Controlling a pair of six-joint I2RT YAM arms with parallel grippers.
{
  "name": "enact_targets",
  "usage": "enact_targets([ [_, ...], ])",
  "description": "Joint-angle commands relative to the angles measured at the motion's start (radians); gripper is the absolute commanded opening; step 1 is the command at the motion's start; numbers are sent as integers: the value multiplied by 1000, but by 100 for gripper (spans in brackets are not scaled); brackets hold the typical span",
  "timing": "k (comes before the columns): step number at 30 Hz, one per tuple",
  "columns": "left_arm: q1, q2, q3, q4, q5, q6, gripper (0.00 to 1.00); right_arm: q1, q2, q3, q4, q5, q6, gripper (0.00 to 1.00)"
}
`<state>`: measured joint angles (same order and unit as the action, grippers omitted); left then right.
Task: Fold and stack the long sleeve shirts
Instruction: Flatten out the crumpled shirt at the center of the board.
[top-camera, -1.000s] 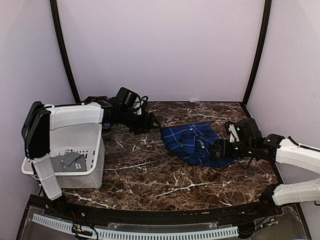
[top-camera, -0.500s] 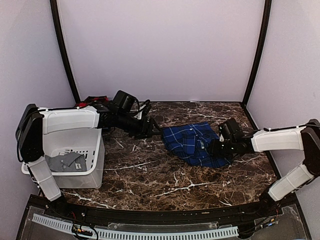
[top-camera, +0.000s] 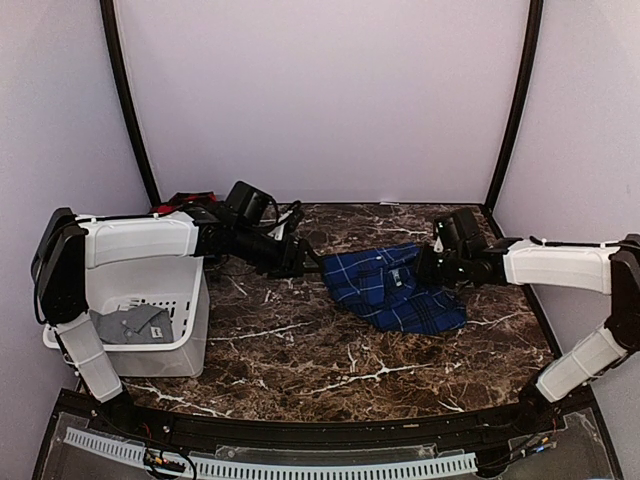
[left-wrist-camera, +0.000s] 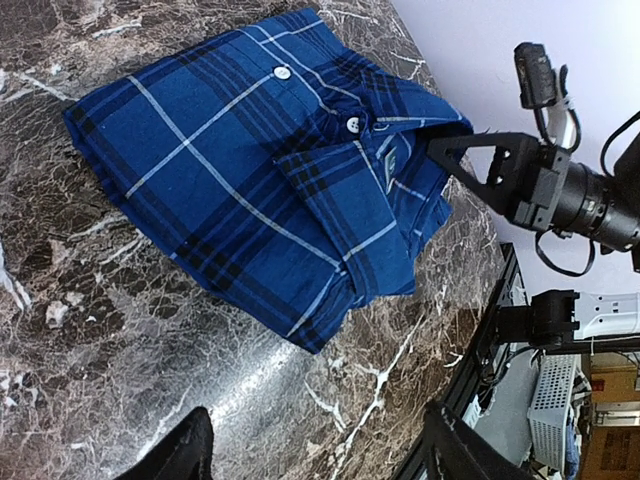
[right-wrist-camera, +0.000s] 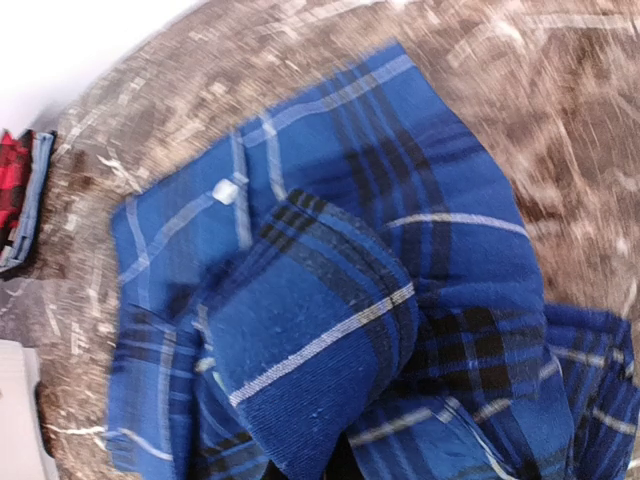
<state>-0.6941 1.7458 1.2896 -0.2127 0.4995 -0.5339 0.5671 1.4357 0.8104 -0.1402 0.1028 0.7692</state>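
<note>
Top external view, right arm (top-camera: 555, 265) stretched low, right pincer (top-camera: 425, 268) clamped on blue shirt (top-camera: 385, 290) edge, left pincer (top-camera: 308, 262) apart

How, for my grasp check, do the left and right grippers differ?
The left gripper is open and empty; the right gripper is shut on the blue shirt. The left sits clear of the shirt's left edge; the right pinches its right edge. Both point at that shirt.
</note>
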Motion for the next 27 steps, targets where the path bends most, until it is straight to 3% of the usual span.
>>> enact_targets([
  [1, 4, -33, 36, 7, 5, 31, 70, 0, -15, 145, 30, -28, -33, 0],
  [7, 4, -8, 88, 15, 16, 46, 70, -34, 138, 393, 55, -62, -90, 0],
  [16, 1, -1, 107, 18, 32, 53, 70, -167, 640, 879, 21, -70, -93, 0],
  [22, -10, 19, 91, 49, 34, 24, 70, -242, 878, 1113, 5, -156, -70, 0],
  [25, -28, 57, 94, 72, 21, 19, 70, -257, 936, 1175, -7, -210, -85, 11],
  [27, -42, 94, 107, 85, -7, 16, 70, -260, 938, 1191, -25, -239, -105, 28],
])
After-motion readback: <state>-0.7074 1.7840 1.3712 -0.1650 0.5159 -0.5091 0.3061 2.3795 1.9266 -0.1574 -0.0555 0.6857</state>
